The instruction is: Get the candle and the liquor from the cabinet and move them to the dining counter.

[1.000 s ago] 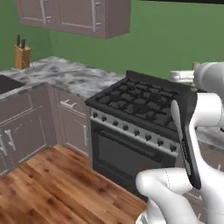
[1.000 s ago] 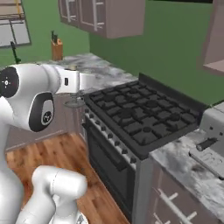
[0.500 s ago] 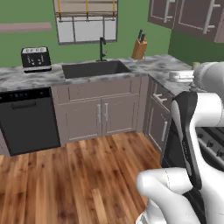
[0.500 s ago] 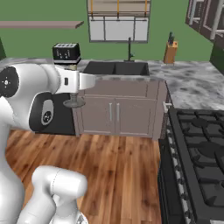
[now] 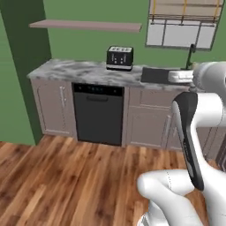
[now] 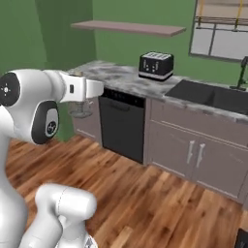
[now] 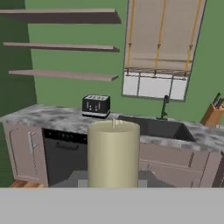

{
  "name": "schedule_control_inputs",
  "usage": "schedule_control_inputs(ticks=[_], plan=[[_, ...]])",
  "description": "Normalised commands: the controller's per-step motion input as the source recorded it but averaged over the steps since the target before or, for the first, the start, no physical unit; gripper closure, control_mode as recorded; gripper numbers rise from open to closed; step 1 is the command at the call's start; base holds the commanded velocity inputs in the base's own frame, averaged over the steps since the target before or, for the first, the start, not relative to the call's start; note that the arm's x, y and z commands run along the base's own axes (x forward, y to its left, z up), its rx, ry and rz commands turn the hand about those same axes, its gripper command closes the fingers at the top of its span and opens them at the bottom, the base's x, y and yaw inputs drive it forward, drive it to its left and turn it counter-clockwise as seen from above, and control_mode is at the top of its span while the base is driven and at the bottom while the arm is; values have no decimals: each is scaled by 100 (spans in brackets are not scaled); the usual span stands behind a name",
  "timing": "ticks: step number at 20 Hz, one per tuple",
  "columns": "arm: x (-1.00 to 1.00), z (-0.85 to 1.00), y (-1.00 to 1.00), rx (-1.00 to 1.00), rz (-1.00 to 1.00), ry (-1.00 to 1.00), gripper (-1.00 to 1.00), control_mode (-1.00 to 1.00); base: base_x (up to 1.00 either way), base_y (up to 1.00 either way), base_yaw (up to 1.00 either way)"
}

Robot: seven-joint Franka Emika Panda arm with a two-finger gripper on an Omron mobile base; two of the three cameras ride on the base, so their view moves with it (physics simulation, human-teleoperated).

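Green-walled kitchen, wood plank floor [image 5: 66, 176]. Grey-white marbled worktop [image 5: 70, 70] over mauve base units, far side. Black dishwasher front [image 5: 98, 114] beneath it. Dark sink basin [image 6: 208, 94], right. Black slotted toaster [image 5: 119, 57] on the worktop. Pale cream candle [image 7: 113, 153], upright, close before the hand camera, evidently carried in transit; gripper's jaws narrowly closed, apparently clamping its grey candlestick [image 6: 80, 109] below.

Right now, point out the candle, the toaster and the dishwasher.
candle [image 7: 113, 153]: hand view, middle of its cream body.
toaster [image 5: 119, 57]: left base view, front face.
dishwasher [image 6: 122, 125]: right base view, centre of its dark door.
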Motion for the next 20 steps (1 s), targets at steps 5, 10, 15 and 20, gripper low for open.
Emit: schedule_control_inputs(ticks=[5, 10, 15, 20], plan=[[0, 0, 0, 0, 0, 0, 100, 100, 100, -49, 57], [0, 0, 0, 0, 0, 0, 100, 100, 100, -44, 59], [0, 0, 0, 0, 0, 0, 100, 100, 85, -39, 70], [0, 0, 0, 0, 0, 0, 100, 100, 62, -17, 87]])
